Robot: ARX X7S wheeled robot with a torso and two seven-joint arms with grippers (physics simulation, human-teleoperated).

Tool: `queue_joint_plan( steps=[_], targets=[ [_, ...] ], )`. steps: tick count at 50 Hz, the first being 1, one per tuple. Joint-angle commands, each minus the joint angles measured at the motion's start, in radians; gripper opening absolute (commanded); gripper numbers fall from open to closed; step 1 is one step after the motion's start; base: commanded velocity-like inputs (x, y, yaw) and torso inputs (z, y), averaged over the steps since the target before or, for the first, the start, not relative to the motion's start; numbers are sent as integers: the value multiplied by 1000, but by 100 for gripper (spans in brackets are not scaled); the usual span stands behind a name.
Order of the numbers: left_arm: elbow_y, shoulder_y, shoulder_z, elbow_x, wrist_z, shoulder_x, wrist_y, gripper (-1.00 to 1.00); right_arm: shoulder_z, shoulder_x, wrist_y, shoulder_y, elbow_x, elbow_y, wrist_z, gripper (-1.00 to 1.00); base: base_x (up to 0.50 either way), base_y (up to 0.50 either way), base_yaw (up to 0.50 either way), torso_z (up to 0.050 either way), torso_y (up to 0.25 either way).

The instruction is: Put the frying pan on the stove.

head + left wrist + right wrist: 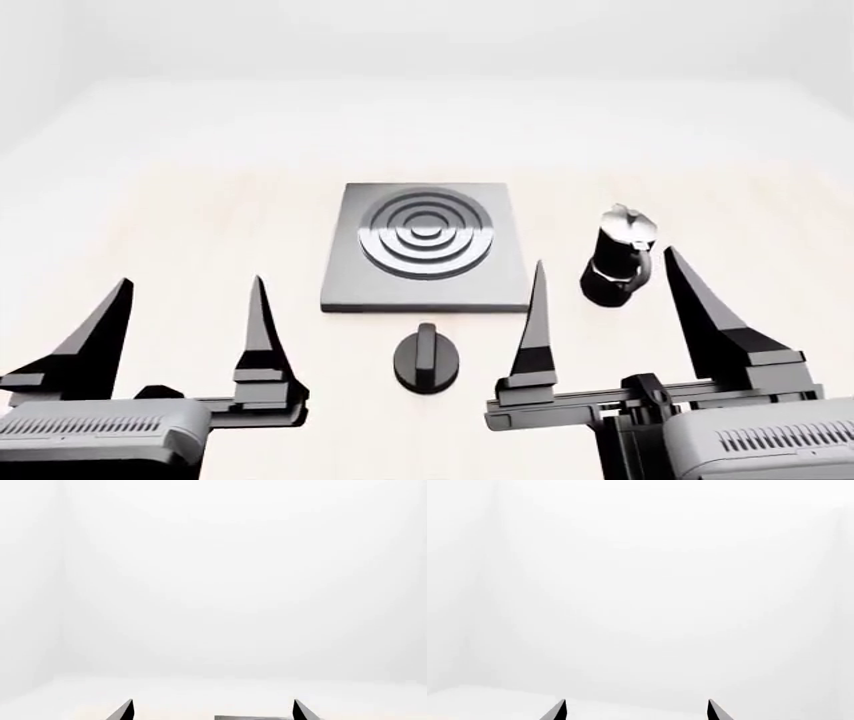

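White walls and a pale, faintly wood-grained worktop (160,230) filled the scene. On the worktop lay the stove (424,246), a flat square plate of dull grey metal with raised concentric rings at its middle. Just in front of it sat a small round black knob (426,360) with a ridge across its top. To the stove's right stood a moka pot (618,257), black-bodied with a silver lid and a curved handle. The frying pan did not show in any view. The left tool (187,320) hung low at the near left, its tapered black fingers apart and holding nothing. The right tool (607,300) hung at the near right, likewise spread wide and empty, its tips near the moka pot.
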Motion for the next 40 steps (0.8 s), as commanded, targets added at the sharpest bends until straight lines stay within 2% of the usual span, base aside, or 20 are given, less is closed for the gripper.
queue_joint_plan(
  steps=[1, 13, 15, 20, 27, 30, 40],
  targets=[
    [-2, 2, -11, 17, 22, 6, 26, 100, 14, -10, 4, 5, -32, 4, -20, 100, 0, 0, 0, 42, -186],
    [-4, 7, -19, -21, 27, 2, 49, 100, 11, -8, 6, 6, -33, 5, -18, 100, 0, 0, 0, 42, -188],
    [-2, 6, -17, -24, 26, -2, 44, 100, -13, -2, 68, 23, -103, 10, -7, 100, 0, 0, 0, 0, 0],
    [-3, 6, -19, -38, 24, -4, 46, 100, -34, 15, 65, 24, -140, 12, 10, 100, 0, 0, 0, 0, 0],
    [1, 6, -23, -51, 17, -8, 46, 100, -13, 22, -33, -8, -88, 15, 19, 100, 0, 0, 0, 0, 0],
    [0, 5, -25, -56, 15, -10, 47, 100, 2, 14, -24, -7, -83, 17, 35, 100, 0, 0, 0, 0, 0],
    [1, 5, -21, -61, 5, -18, 51, 100, 12, 20, -36, -8, -48, 13, 44, 100, 0, 0, -500, 0, 0]
  ],
)
